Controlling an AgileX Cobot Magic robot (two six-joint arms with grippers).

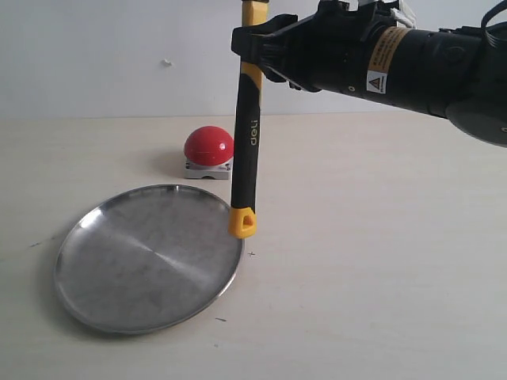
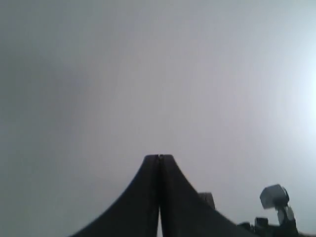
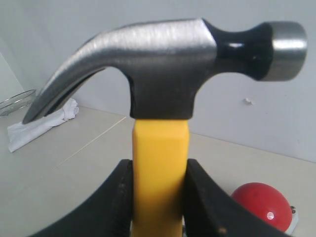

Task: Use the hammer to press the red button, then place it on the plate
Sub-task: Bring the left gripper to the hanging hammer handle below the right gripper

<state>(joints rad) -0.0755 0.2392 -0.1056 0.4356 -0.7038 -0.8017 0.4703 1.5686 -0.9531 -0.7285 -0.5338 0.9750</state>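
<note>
My right pincer (image 1: pixel 252 49) clamps the hammer (image 1: pixel 245 150) just under its head. The handle hangs upright, its yellow loop low at the plate's (image 1: pixel 119 261) right rim; I can't tell whether they touch. The red button (image 1: pixel 209 146) sits on the desk (image 1: pixel 380 261) just beyond the plate, left of the handle. I judge a handover is next: hold the right pincer still, bring the left one in to grip the handle, then release the right. The left pincer (image 2: pixel 159 165) is closed, empty.
</note>
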